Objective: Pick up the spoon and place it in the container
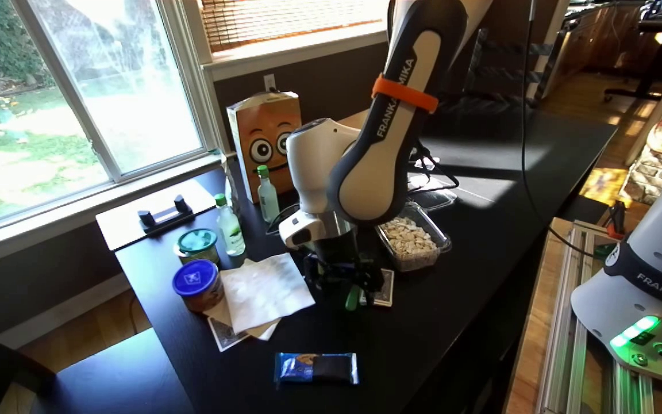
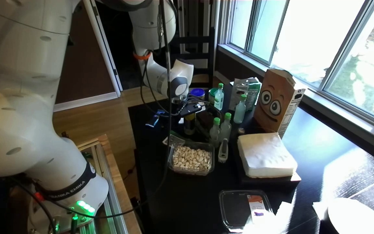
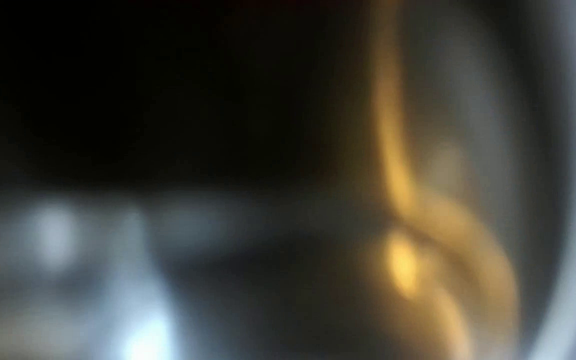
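Note:
The container, a clear plastic tub (image 1: pixel 420 261) with pale beige contents, stands on the dark table. It also shows in an exterior view (image 2: pixel 191 171). My gripper (image 1: pixel 345 284) points down low over the table, beside the tub. Its dark fingers blend into the tabletop, so I cannot tell whether they are open or shut. A green rounded piece (image 1: pixel 353 298) shows just under the gripper; it may be the spoon's handle, but the rest is hidden. In an exterior view, the gripper (image 2: pixel 189 125) is partly covered by cables. The wrist view is dark and blurred, with nothing recognizable.
A playing card (image 1: pixel 387 287) lies next to the gripper. White napkins (image 1: pixel 268 290), a blue-lidded jar (image 1: pixel 199 282), bottles (image 1: pixel 229 227) and a blue snack packet (image 1: pixel 316 368) surround it. An orange box (image 2: pixel 276 100), a small brush (image 2: pixel 223 151) and a white block (image 2: pixel 266 156) stand beyond the tub.

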`<state>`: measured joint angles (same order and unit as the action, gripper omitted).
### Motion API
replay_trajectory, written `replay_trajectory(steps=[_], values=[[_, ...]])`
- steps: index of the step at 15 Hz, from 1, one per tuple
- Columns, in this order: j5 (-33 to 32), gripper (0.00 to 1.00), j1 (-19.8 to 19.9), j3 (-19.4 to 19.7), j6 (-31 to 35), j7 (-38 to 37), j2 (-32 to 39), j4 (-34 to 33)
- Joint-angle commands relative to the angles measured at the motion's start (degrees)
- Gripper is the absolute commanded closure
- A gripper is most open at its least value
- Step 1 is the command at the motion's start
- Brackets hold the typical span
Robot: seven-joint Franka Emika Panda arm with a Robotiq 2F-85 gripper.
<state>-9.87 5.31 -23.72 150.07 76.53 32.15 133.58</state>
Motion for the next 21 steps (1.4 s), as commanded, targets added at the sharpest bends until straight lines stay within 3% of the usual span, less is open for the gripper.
replay_trajectory(steps=[1, 7, 9, 11, 16, 21], values=[[2.05, 0.00, -1.64, 1.52, 0.01, 1.60, -0.46, 0.00], [-0.89, 0.00, -6.97, 6.59, 6.02, -3.80, 0.79, -0.65], [-1.61, 0.08, -8.53, 8.13, 6.81, -5.27, 1.02, -0.78], [-1.98, 0.08, -9.36, 9.12, 6.63, -5.86, 0.88, -0.71], [-2.69, 0.02, -9.87, 9.96, 6.61, -5.87, 1.33, -0.70], [-0.66, 0.25, -8.01, 8.36, 9.32, -5.78, 2.22, -0.34]])
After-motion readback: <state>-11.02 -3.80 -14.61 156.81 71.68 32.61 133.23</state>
